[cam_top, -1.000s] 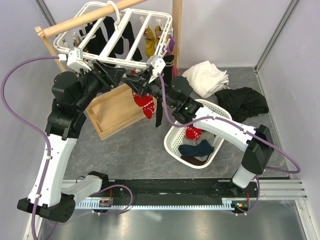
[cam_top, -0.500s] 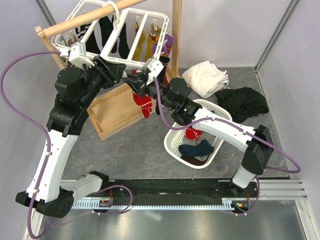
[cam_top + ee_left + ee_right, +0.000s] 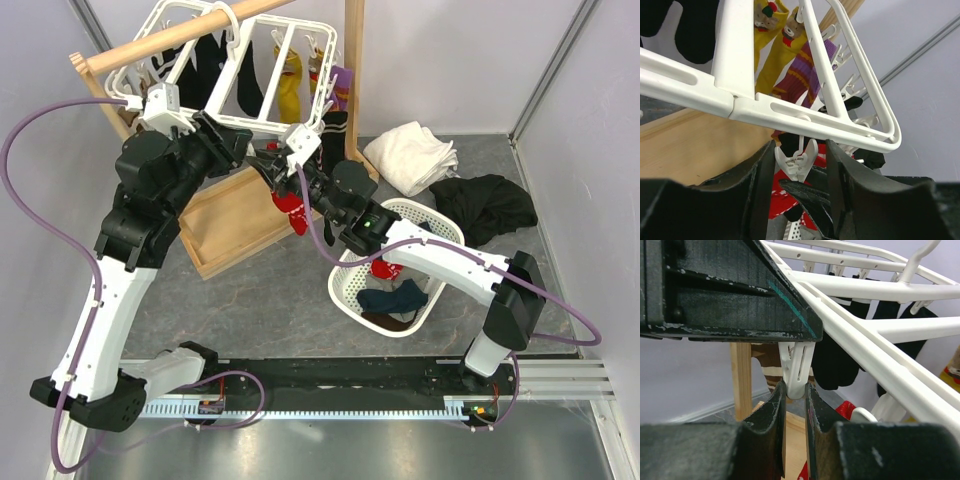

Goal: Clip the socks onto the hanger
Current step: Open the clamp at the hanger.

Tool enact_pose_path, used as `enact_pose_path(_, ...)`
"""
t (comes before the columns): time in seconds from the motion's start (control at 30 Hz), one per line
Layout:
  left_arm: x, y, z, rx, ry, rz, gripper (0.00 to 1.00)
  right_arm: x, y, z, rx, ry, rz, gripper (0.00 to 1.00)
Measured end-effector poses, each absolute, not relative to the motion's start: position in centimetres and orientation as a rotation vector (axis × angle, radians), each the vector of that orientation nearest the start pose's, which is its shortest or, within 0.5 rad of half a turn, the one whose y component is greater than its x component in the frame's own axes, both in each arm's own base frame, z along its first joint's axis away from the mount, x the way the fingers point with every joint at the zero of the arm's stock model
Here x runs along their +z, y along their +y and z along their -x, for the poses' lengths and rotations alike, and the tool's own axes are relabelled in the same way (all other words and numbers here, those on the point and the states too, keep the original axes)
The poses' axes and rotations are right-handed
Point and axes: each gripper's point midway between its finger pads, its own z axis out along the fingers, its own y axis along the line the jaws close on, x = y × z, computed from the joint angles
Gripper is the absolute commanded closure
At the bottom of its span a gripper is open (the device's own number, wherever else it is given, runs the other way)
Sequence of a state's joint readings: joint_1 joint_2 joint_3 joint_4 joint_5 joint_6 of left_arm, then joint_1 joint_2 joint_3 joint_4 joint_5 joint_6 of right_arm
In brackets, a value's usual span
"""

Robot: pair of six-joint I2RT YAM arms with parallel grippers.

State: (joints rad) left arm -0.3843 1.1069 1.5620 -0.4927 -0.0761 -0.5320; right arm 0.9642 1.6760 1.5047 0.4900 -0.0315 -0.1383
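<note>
**White peg of the hanger held at the right gripper's fingertips**

The red sock, white-patterned, is seen in the top view dangling behind the right gripper (image 3: 794, 386). It hangs just below the near rail of the hanger (image 3: 732, 60) and above a corner of a wooden tray (image 3: 235, 225). The hanger is hung from a wooden rail (image 3: 170, 38) at the far left of the table (image 3: 250, 300).

The right gripper's fingers are drawn close together, with only a narrow slot left between them. The lower end of a white peg (image 3: 796, 161) is gripped at their tips.

The same peg is flanked by the left gripper (image 3: 800, 150), whose fingers stand apart on either side of the peg's wings. One finger is at a wing, and a sliver of gap is left at the other. Whether the peg is being pressed cannot be told; its mouth appears closed.

Black socks (image 3: 213, 62), yellow socks (image 3: 765, 35) and a purple striped sock (image 3: 800, 85) are already clipped farther along the frame. A white lattice basket (image 3: 338, 280) holding more clothes is placed to the right, near a white cloth (image 3: 412, 155) and a black cloth (image 3: 490, 205).
</note>
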Motion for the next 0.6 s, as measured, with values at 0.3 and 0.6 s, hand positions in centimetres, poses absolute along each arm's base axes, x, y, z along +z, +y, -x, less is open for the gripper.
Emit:
enact_pose_path(0.3, 46.11, -13.82, -31.90, -0.584, 1.654, 0.156, 0.53, 42.81, 45.07, -31.46, 0.660, 1.088, 0.709, 1.00)
enact_pose_path(0.6, 45.75, -13.74, -32.06, -0.536, 1.664, 0.143, 0.68, 42.51, 45.00, -31.52, 0.623, 1.098, 0.715, 0.99)
